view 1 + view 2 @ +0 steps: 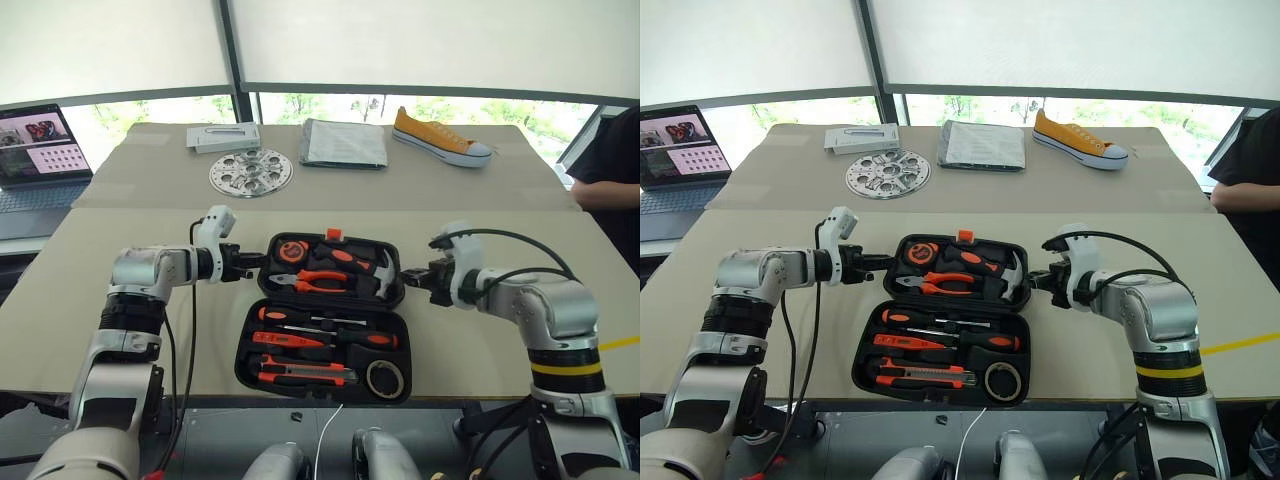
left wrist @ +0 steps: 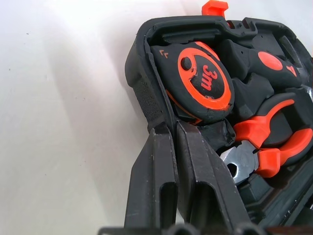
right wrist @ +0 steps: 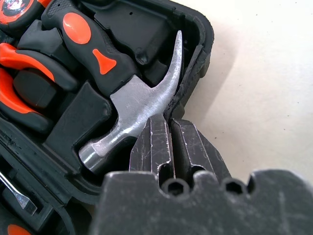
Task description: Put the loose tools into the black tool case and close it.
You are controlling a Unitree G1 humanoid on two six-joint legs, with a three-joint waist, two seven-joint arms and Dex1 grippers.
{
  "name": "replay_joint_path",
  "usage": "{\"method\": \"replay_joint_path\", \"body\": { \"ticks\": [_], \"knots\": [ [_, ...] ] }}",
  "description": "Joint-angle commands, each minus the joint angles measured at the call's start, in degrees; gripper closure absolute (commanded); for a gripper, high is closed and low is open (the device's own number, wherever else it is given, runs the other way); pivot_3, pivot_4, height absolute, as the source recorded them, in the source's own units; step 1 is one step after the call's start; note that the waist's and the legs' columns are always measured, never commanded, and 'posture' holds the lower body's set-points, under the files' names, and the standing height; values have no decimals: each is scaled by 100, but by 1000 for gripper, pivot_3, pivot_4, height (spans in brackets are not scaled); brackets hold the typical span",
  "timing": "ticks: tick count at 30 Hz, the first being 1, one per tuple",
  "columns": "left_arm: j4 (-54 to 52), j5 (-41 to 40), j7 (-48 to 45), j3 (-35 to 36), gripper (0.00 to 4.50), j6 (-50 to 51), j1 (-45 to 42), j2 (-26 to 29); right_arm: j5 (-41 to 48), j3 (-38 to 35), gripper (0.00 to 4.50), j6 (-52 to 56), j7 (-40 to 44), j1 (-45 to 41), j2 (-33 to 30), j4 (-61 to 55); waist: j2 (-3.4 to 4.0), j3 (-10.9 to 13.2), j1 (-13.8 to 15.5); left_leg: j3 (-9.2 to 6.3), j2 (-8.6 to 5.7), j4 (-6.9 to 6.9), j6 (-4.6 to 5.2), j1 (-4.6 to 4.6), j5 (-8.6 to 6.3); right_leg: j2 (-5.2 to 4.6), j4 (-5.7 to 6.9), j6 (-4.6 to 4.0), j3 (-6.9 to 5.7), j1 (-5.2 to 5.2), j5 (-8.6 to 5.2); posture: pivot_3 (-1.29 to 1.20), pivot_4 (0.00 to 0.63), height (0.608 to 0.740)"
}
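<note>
On the tabletop [image 1: 90,300] the black tool case [image 1: 325,315] lies open near the front edge, its lid half on the far side. Its near half holds two long screwdrivers [image 1: 325,330], a utility knife [image 1: 305,373] and a tape roll [image 1: 385,378] in their recesses; the far half carries pliers [image 1: 315,282], a hammer [image 3: 132,103] and a tape measure [image 2: 205,81]. Left pincer [image 1: 258,262] is clenched on the lid's left rim beside the tape measure. Right pincer [image 1: 408,275] is clenched on the lid's right rim by the hammer's claw. Farther back lie a perforated metal disc [image 1: 251,172] and a yellow shoe [image 1: 440,138].
</note>
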Motion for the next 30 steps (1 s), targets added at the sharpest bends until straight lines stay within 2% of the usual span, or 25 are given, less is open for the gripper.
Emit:
{"method": "replay_joint_path", "body": {
  "ticks": [1,4,7,9,14,16,20,22,25,26,30],
  "knots": [
    [-184,37,111,305,4500,-1011,-6,-156,-255,-33,4461,-824,-112,-437,45,29,0,1,0,4,0,0,-1,0,1,0,1,0,4,-1,0,0,150,740],
    [-315,-55,180,564,4500,-1626,-86,-307,-469,-67,4461,-1447,-241,-734,119,172,-5,9,14,5,-2,1,-6,-13,3,0,0,0,7,-12,0,0,150,740],
    [-669,-26,21,562,4500,-2178,29,-355,-700,-92,4461,-2008,-375,-806,168,317,-5,9,20,6,-4,6,-7,-67,5,0,8,-1,5,-67,1,0,150,740],
    [-880,-7,-97,520,4500,-2439,190,-359,-938,52,4461,-2482,-345,-714,96,357,-4,9,13,3,-4,5,-6,-99,7,0,23,-3,-11,-97,2,0,150,740],
    [-1392,362,-259,253,4500,-3516,802,-315,-1703,628,4461,-3916,-189,-190,-71,279,-4,8,-95,1,-22,-7,-7,-97,7,-1,3,-3,-82,-96,2,0,150,740],
    [-1485,638,-127,169,4500,-4084,1096,-326,-1890,760,4461,-4357,-231,150,13,230,-3,8,-100,1,-29,-8,-8,-91,7,0,1,-3,-103,-91,2,0,150,740],
    [-1776,907,208,179,4500,-4595,1663,-329,-2213,830,4461,-5116,-302,935,63,164,-1,7,-79,1,-26,-10,-10,-49,6,-1,-28,-4,-110,-49,2,0,150,740],
    [-2092,878,290,225,4500,-4569,1895,-285,-2118,632,4461,-5170,-274,1174,73,-33,0,4,-74,0,-4,-40,-48,28,-15,4,-72,-7,-93,31,1,0,150,740],
    [-2507,692,424,373,4500,-4298,2129,-266,-1839,320,4461,-5009,-142,1393,37,-376,0,4,-61,-3,1,-44,-59,57,-21,4,-72,-5,-55,61,-1,0,150,740],
    [-2687,588,440,427,4500,-4161,2220,-253,-1716,215,4111,-4935,-78,1466,7,-525,0,4,-55,-7,3,-44,-59,61,-21,4,-72,-5,-53,67,-1,0,150,740],
    [-3465,251,543,616,3101,-3652,2602,-156,-1149,-165,2736,-4481,304,1798,-208,-1264,-1,5,-41,-7,0,-56,-44,55,-16,3,-67,-5,-46,49,0,0,150,740]
  ]
}}
